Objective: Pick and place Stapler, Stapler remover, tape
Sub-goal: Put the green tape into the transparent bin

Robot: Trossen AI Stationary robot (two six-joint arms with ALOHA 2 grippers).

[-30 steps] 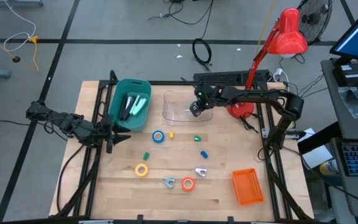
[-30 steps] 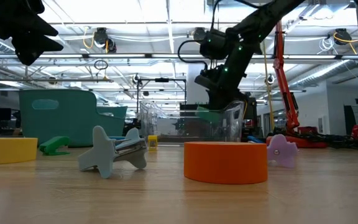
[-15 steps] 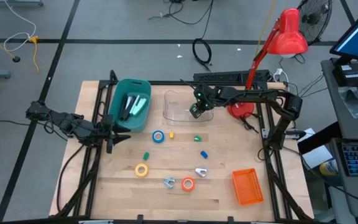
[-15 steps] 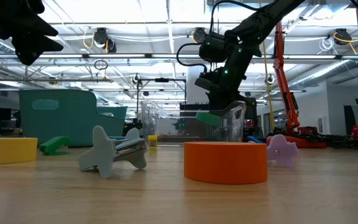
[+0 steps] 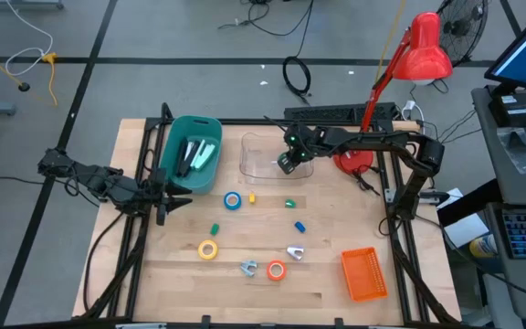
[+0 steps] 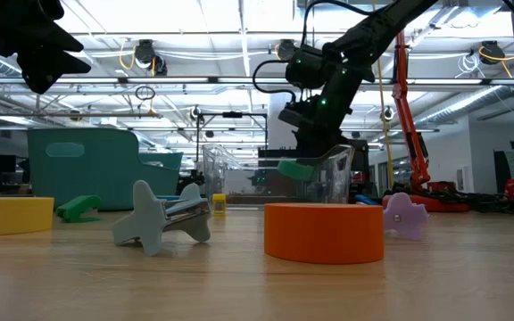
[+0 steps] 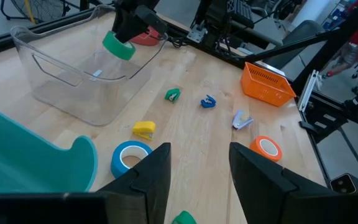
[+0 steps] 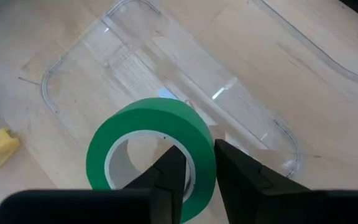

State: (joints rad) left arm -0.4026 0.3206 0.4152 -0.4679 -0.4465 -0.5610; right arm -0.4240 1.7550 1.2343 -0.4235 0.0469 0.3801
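My right gripper [image 8: 199, 158] hangs over the clear bin [image 5: 268, 155] at the table's far side, shut on a green roll of tape [image 8: 148, 115], which also shows in the low view [image 6: 293, 167]. On the table lie a blue roll [image 5: 233, 200], a yellow roll [image 5: 208, 249] and an orange roll [image 5: 276, 270], each flat on one face. Small staple removers [image 5: 248, 267] and a small yellow stapler [image 5: 251, 196] are scattered between them. My left gripper [image 7: 197, 180] waits open at the table's left edge, beside the teal bin [image 5: 193, 153]. My right gripper has the green roll by its wall [image 8: 202, 146], on the side nearest the wrist. One finger [image 8: 169, 171] stands inside the hollow centre and the other [image 8: 235, 165] outside. The fingers slant down from above. The roll hangs tilted below them, clear of the clear bin's floor.
The teal bin holds staplers. An orange basket [image 5: 364, 274] sits at the near right, and a red lamp's base [image 5: 354, 161] stands right of the clear bin. Bare wood lies along the near edge and at the table's left.
In the low view the green roll now shows lower and more tilted under my right gripper's fingers than a second ago. The gripper itself has stayed over the clear bin.
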